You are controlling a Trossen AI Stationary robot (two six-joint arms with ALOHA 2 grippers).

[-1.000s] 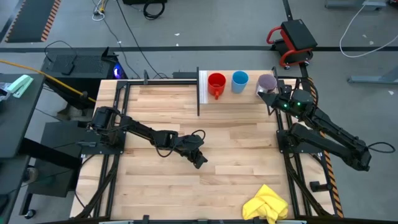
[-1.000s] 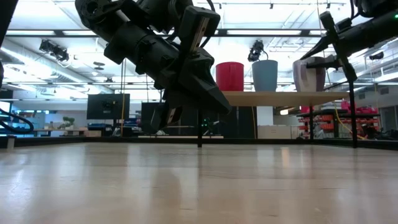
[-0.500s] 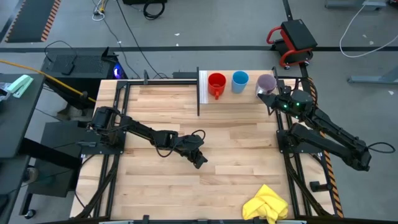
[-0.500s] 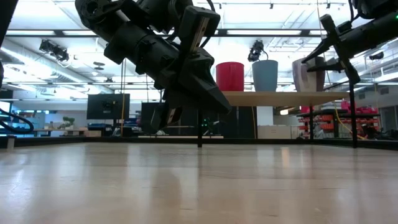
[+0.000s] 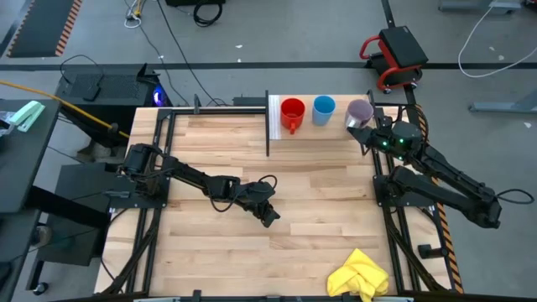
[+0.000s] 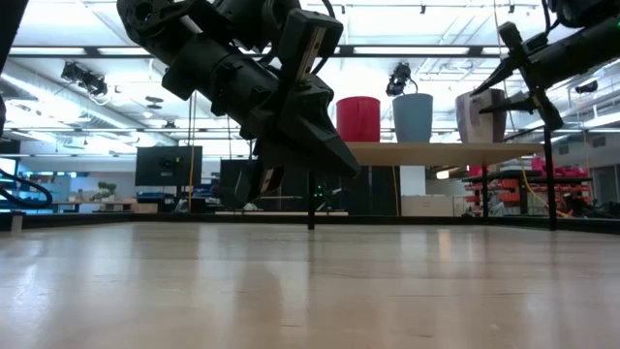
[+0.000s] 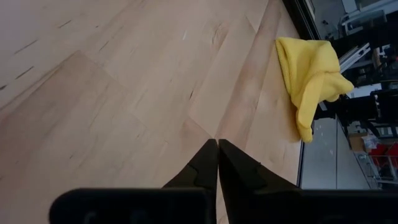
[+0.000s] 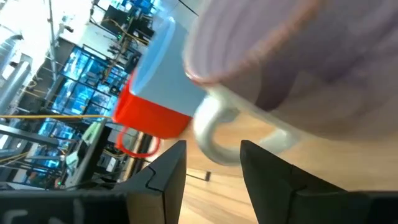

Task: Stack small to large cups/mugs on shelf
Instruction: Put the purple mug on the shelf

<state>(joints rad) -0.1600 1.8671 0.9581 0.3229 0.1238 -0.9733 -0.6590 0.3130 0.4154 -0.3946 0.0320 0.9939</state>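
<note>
Pale plank tabletop (image 5: 277,252) fills a black metal frame, with grey floor and cables beyond it. At left, the left arm reaches over the middle of the tabletop; its tool (image 5: 270,217) hangs above bare wood with both dark fingers (image 7: 211,163) pressed together, holding nothing. Near the front edge, toward the right, lies a crumpled yellow cloth (image 5: 359,274). Along the back edge sits a small light-wood shelf (image 5: 331,126) with a flat white strip at its left end. On the shelf, left to right, stand a red mug with a handle (image 5: 292,112), a light-blue cup (image 5: 323,110) and a purple-grey cup (image 5: 359,111), each upright and apart from its neighbour. At right, the right arm stretches to the shelf's right end. Its tool (image 5: 367,123) sits just beside the purple-grey cup, fingers (image 8: 163,169) partly open, with that cup's curved handle (image 8: 214,127) showing just beyond the gap between them, ungripped.
</note>
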